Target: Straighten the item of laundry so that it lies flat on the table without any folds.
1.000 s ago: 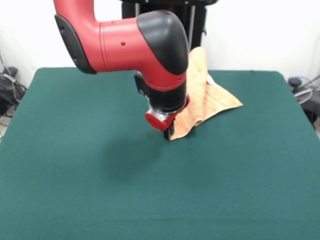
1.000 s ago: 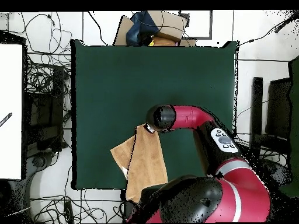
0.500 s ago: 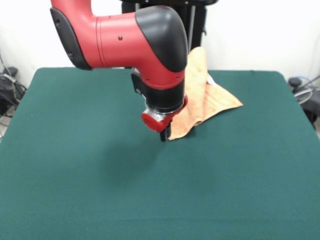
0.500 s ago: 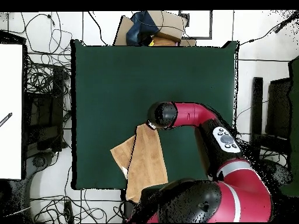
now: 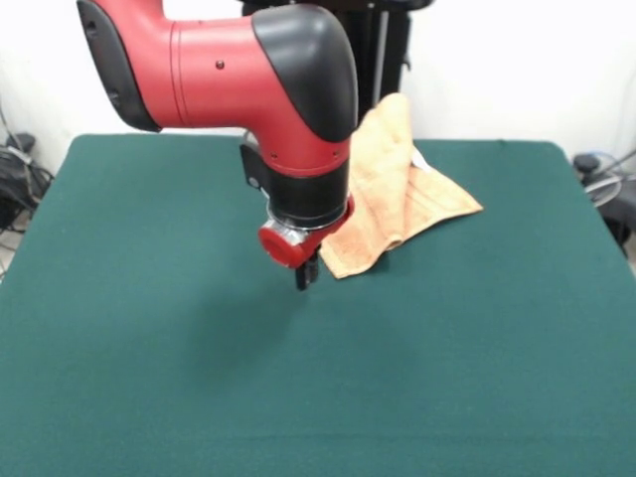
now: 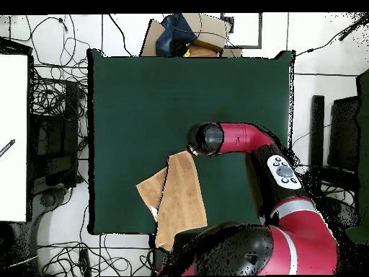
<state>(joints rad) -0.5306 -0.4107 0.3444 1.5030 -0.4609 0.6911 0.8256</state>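
Folded orange-brown terry towel (image 5: 397, 189) on dark green felt table (image 5: 149, 378).
Black gripper (image 5: 304, 275) at towel's 8 o'clock corner; we can't tell its opening, probably holding nothing.

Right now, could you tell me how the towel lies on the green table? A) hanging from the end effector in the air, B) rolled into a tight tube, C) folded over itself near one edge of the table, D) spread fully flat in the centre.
C: the towel lies doubled over in layers near the table's edge, with the end effector just beside its corner.
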